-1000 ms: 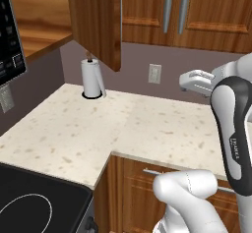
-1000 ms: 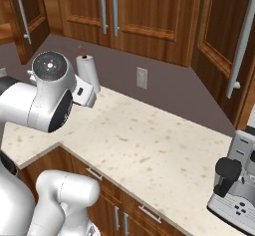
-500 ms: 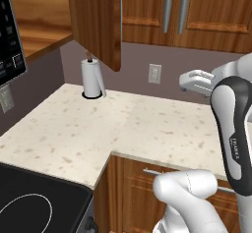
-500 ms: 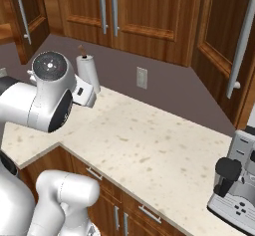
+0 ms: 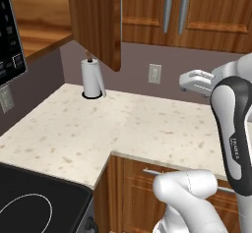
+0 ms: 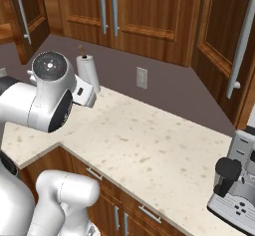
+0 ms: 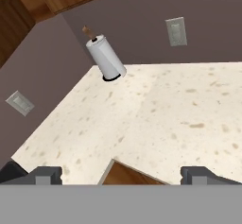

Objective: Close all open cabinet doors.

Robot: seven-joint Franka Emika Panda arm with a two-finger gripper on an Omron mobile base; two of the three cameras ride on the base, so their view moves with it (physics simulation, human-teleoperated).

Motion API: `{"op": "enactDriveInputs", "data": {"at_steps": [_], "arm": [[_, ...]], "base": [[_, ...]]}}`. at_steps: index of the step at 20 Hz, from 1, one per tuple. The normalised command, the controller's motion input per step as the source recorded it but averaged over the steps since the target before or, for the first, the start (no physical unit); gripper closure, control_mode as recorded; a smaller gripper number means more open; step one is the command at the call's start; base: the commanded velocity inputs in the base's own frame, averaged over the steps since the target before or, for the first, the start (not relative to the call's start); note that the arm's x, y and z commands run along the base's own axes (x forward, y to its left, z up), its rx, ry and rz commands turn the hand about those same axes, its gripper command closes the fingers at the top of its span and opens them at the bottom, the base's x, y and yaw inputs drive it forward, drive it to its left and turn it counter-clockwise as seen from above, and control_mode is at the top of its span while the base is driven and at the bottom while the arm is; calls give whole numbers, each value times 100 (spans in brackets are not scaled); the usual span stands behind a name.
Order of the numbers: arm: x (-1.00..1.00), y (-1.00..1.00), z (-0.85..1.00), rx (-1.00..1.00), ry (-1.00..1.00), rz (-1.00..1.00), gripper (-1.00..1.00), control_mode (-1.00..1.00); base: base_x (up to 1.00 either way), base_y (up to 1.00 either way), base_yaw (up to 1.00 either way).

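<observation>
One reddish-brown cabinet door [image 5: 97, 20] stands swung out over the counter's left corner, above the paper towel roll. From the right base view this door [image 6: 27, 18] is at the far left, and another open door [image 6: 226, 46] with a long silver handle hangs at the right. The two middle doors [image 6: 109, 6] are shut. My gripper [image 5: 189, 82] hovers above the counter, well right of the left open door. In the hand view its fingertips [image 7: 47, 175] sit far apart with nothing between them, so my gripper [image 7: 124, 176] is open.
A paper towel roll [image 5: 92, 77] stands in the counter corner [image 5: 74, 129]. A wall outlet [image 5: 154, 73] is behind the counter. A microwave [image 5: 10, 35] and a black stovetop [image 5: 29, 202] are at the left. A coffee machine [image 6: 236, 185] sits at the counter's right end.
</observation>
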Motion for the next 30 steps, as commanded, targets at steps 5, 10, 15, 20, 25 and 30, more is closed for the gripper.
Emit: {"op": "enactDriveInputs", "data": {"at_steps": [5, 10, 15, 20, 25, 30], "arm": [[-2, 2, 0, 0, 0, 0, -100, -100], [0, 23, 19, 2, -1, 0, -100, -100], [0, 30, 40, 0, -3, -2, -100, -100], [5, 27, 36, 3, -3, -8, -100, -100], [12, 2, 28, 12, -6, -18, -100, -100], [3, 2, 20, 20, 0, -22, -100, -100]], "base": [[0, 0, 0], [0, 0, 0], [0, 0, 0], [0, 0, 0], [0, 0, 0], [0, 0, 0]]}}
